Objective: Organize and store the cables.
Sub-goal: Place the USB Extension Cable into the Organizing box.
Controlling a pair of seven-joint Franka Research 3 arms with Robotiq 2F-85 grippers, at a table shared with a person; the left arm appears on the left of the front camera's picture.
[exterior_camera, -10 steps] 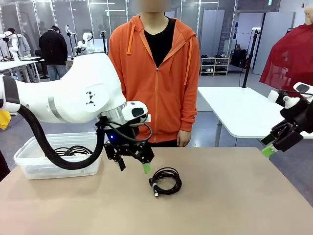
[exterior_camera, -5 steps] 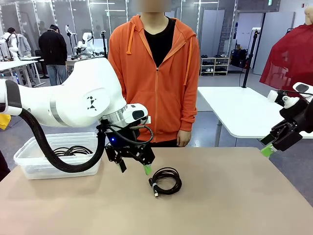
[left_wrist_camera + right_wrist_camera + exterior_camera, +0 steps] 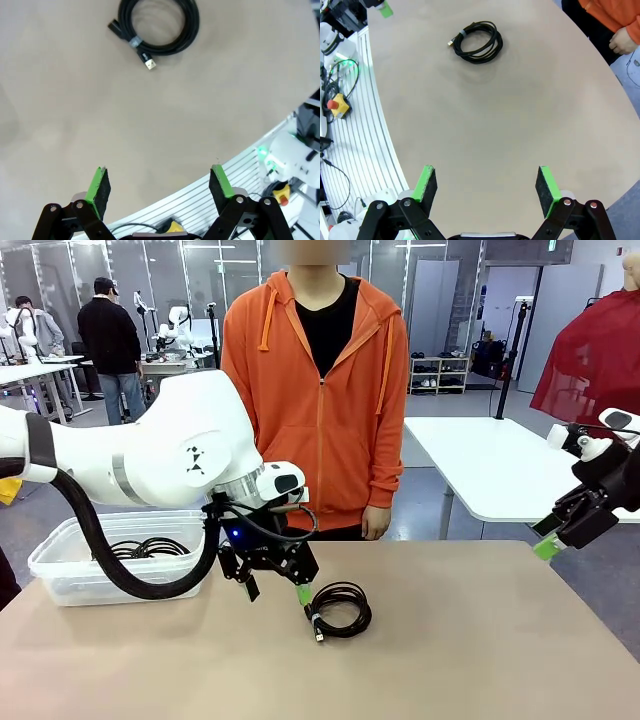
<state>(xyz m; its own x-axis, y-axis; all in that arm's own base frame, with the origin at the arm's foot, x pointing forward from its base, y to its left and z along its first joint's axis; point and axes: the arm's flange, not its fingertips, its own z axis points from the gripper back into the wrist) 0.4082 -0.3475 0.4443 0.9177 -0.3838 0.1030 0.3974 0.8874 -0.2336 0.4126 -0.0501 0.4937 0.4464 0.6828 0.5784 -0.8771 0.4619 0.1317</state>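
Observation:
A coiled black cable with plug ends lies on the tan table, near its middle. My left gripper hangs open just left of the coil and well above the tabletop, its nearer green pad close to the coil's left edge. In the left wrist view the coil sits at the top, well ahead of my open left gripper. More black cables rest inside a clear plastic bin at the table's left. My right gripper is open and empty above the right edge; the coil lies far ahead of the right gripper.
A person in an orange hoodie stands at the far side, hands down at the sides, one hand near the table's edge. The left arm's thick black hose loops in front of the bin. Bare tabletop stretches to the right of the coil.
My left gripper has moved slightly right and down, closer to the coil on the table. The right arm and the coil have not moved.

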